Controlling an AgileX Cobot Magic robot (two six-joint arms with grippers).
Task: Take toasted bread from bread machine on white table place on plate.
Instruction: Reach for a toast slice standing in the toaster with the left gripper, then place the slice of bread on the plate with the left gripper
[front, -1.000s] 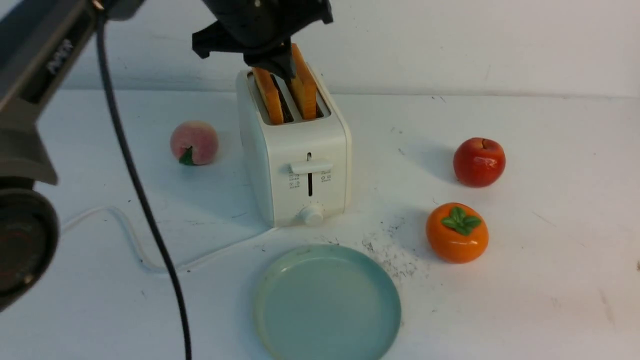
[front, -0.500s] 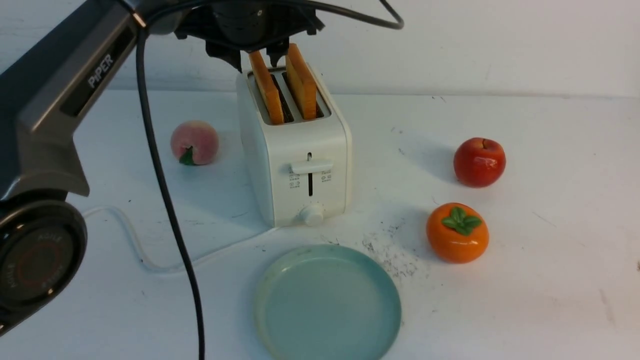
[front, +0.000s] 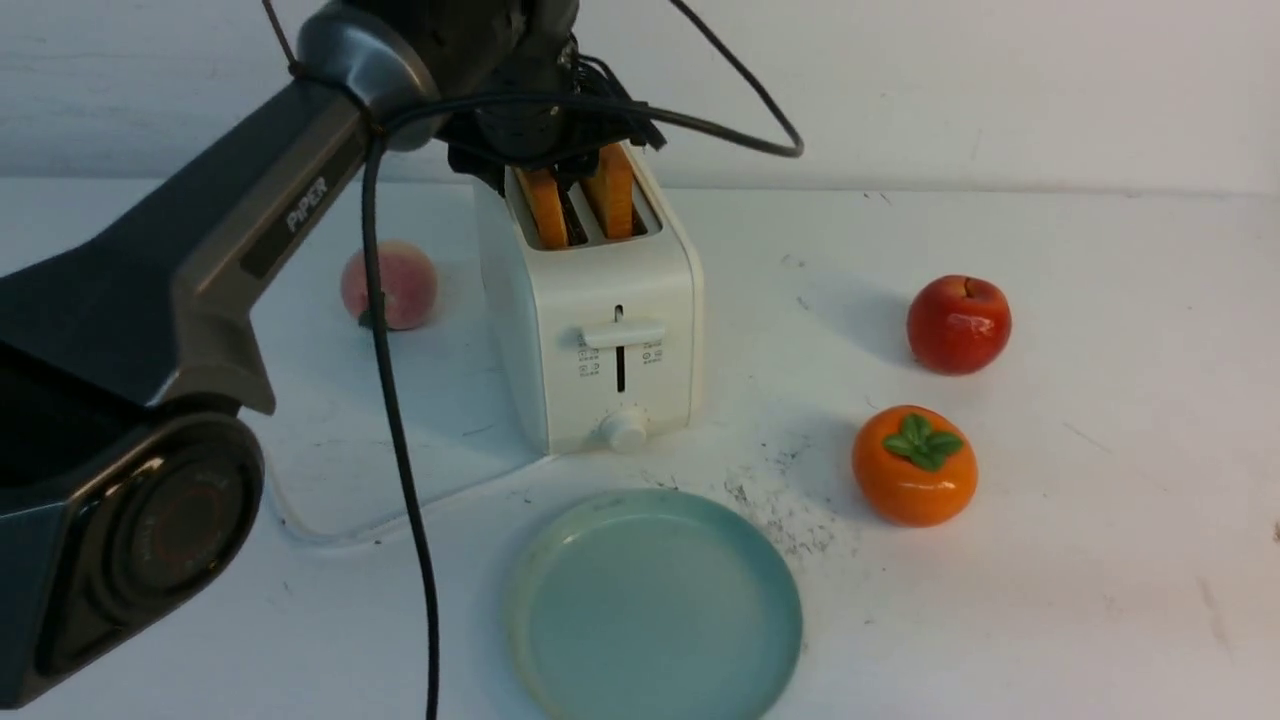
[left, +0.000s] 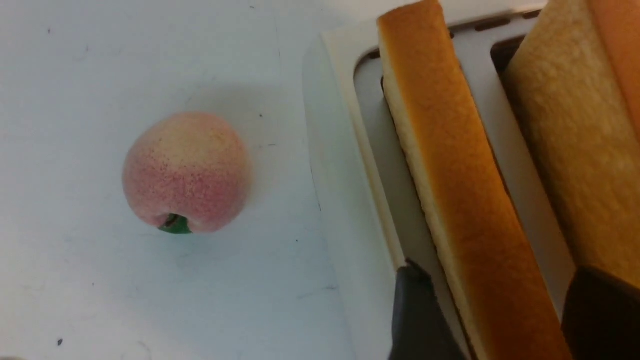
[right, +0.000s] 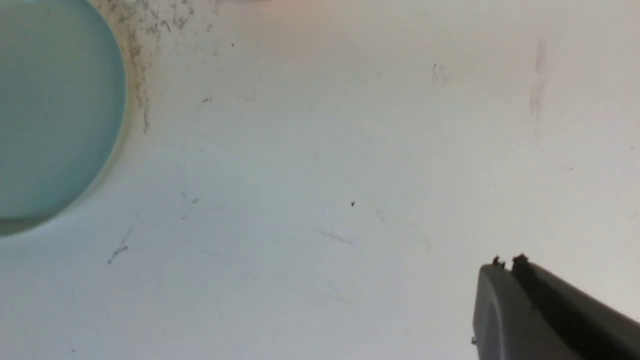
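Two square slices of porous, golden toasted bread (left: 465, 200) are held upright in the slots of the smooth, boxy white bread machine (front: 620, 300). The left slice is straddled by the left gripper (left: 495, 305), its jaws spread apart. The right gripper (right: 505, 265) is closed. The round, low-rimmed plate (front: 660, 610) is placed nearer.

My left arm (front: 270, 190): blk and grey metal, shiny rnd joint (front: 180, 530), white "PiPER" marking (front: 307, 206), blk cable (front: 400, 440), dark grippers w/ pointed tips.
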